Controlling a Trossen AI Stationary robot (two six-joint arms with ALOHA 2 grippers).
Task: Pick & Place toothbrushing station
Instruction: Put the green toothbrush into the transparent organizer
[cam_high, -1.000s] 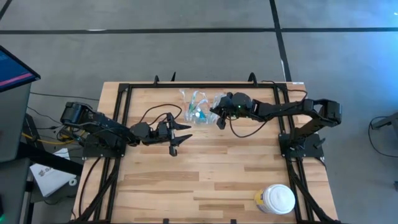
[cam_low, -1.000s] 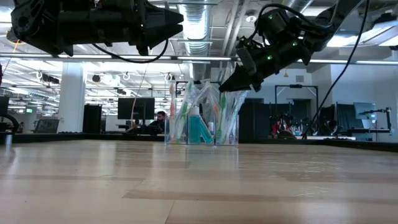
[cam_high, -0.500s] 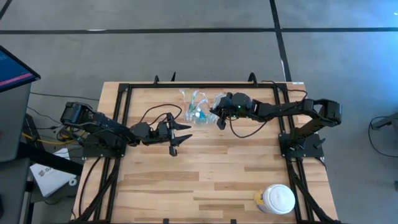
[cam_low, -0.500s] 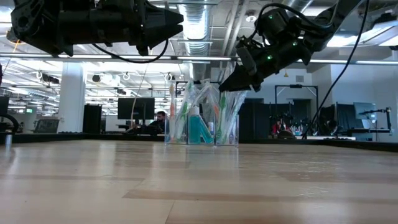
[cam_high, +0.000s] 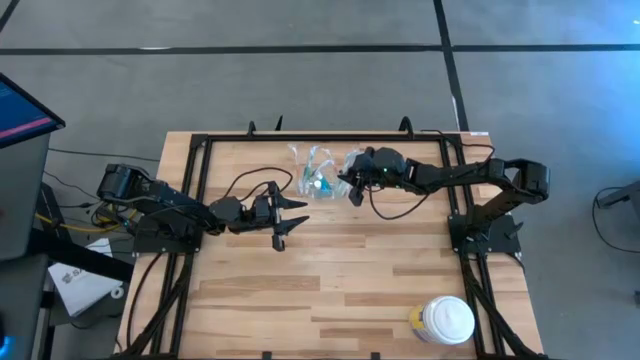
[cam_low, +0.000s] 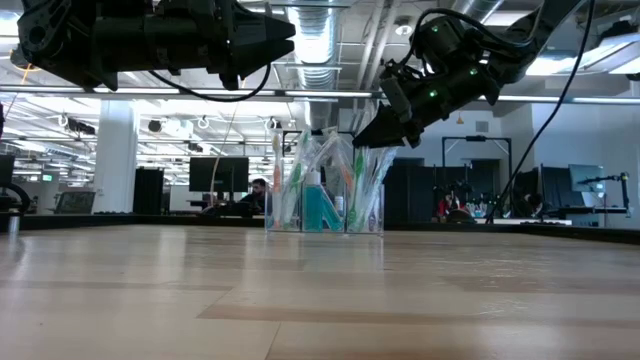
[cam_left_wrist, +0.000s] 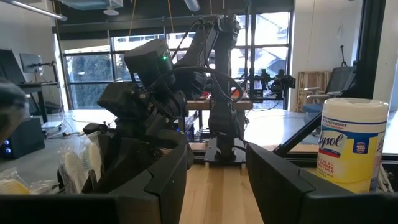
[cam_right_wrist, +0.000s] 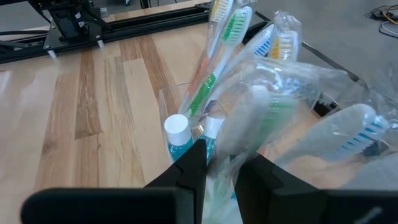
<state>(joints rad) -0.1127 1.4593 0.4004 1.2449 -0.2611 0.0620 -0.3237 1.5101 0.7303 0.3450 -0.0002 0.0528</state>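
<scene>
Since a second before, only the right gripper (cam_high: 351, 190) had changed: its fingers had parted slightly, a narrow gap being seen between them just above the holder (cam_low: 324, 190). No other movement was noted. Nearest the front edge, a white jar (cam_high: 443, 320) stood. At mid-table the left gripper (cam_high: 289, 219) was held spread and empty. Farther back, the holder with toothbrushes (cam_right_wrist: 231, 37) and teal tube (cam_right_wrist: 180, 142) stood upright.

The toothbrush holder (cam_high: 318, 172) stands near the table's (cam_high: 350, 290) far edge, between the left gripper (cam_high: 291, 220) and right gripper (cam_high: 352, 190) (the right one just beside it); a jar (cam_high: 443, 321) sits at the near right corner.
</scene>
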